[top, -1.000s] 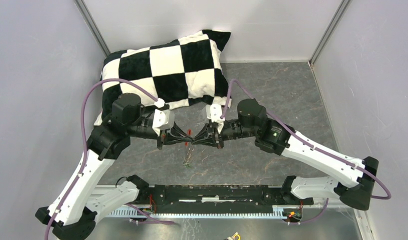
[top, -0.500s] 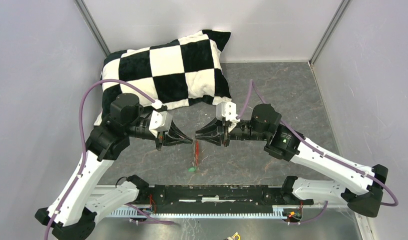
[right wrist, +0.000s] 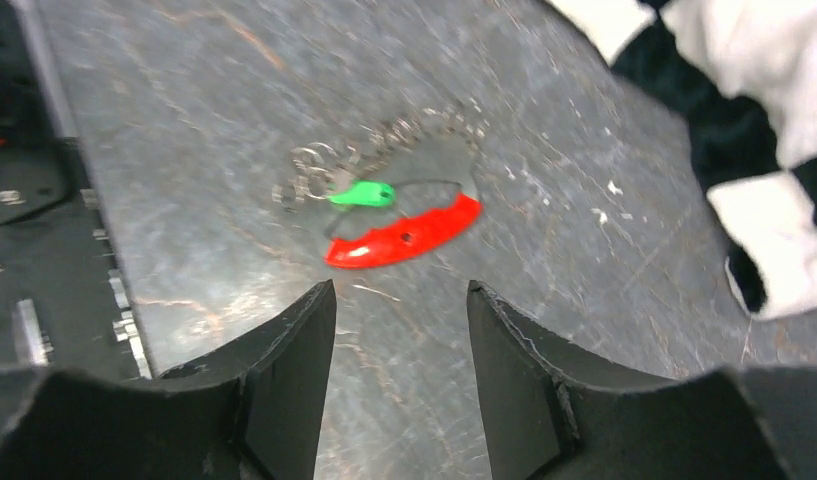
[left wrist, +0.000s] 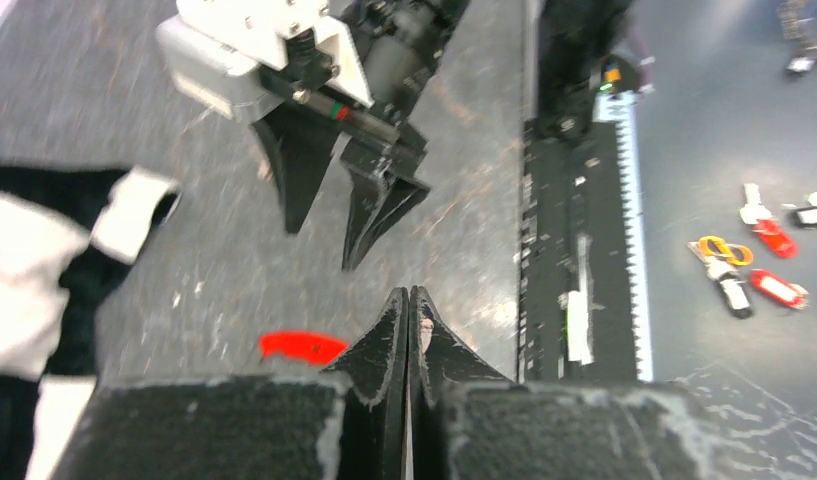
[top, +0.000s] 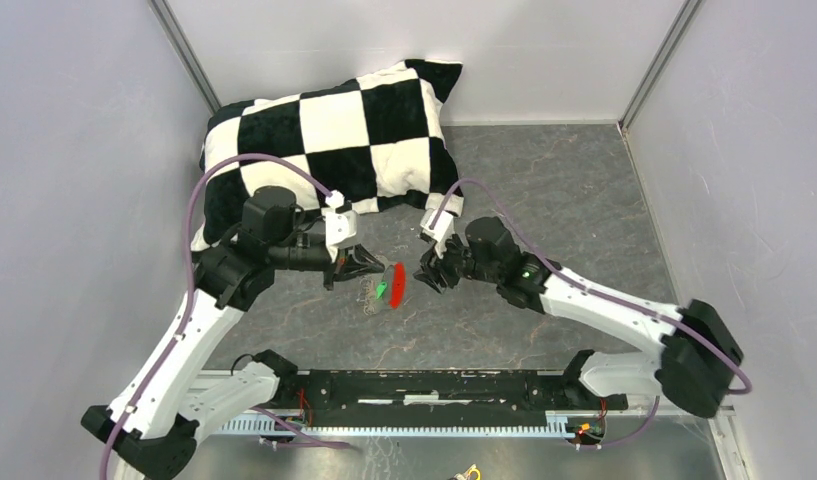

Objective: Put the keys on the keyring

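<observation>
Keyring lay flat on the bench — between the two end effectors.
Its curved red fob rested just beside the green-headed key, with the silvery chain bunched just beyond them. The right end effector hovered near the fob, jaws standing apart and gripping nothing; the left end effector pointed in from the other side, fingers pressed tight together. A checkered pillow sat at the back.
</observation>
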Available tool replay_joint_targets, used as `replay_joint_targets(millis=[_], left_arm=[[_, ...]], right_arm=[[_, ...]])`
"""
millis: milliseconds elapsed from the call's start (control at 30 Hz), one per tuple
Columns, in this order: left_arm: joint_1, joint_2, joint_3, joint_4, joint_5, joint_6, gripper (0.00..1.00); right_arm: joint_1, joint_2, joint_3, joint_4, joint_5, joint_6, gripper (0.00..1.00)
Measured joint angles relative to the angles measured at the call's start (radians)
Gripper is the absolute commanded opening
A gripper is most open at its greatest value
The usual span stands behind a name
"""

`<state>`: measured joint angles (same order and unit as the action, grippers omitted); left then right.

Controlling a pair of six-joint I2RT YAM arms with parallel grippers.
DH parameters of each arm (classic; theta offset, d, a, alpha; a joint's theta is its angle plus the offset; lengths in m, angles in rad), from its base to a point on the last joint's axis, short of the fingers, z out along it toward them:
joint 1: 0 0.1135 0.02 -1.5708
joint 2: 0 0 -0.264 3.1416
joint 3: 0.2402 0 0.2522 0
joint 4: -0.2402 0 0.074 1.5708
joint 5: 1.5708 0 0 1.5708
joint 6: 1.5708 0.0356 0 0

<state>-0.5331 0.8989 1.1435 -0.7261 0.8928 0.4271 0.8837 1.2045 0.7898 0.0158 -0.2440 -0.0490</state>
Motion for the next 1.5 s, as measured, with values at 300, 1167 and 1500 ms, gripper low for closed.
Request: replay_joint_targets(millis=[300,1167,1500], left_arm=[[0.360,0.150,-0.043,0.024,0.014,0.016,0.06],[0.431,0.173,-0.043,0.017,-0.019,0.092,0.70],[0.431,0.169,-0.043,-0.001,-0.021,0.102,0.68]], right_arm=[[-0.092,0.433,0.167,0.081,-0.050,0.021,0.61],[-0.094,0.862,0.444,0.200,-0.043,0.134,0.36],[-0.094,0.886,0.475,0.215,-0.074,0.148,0.30]])
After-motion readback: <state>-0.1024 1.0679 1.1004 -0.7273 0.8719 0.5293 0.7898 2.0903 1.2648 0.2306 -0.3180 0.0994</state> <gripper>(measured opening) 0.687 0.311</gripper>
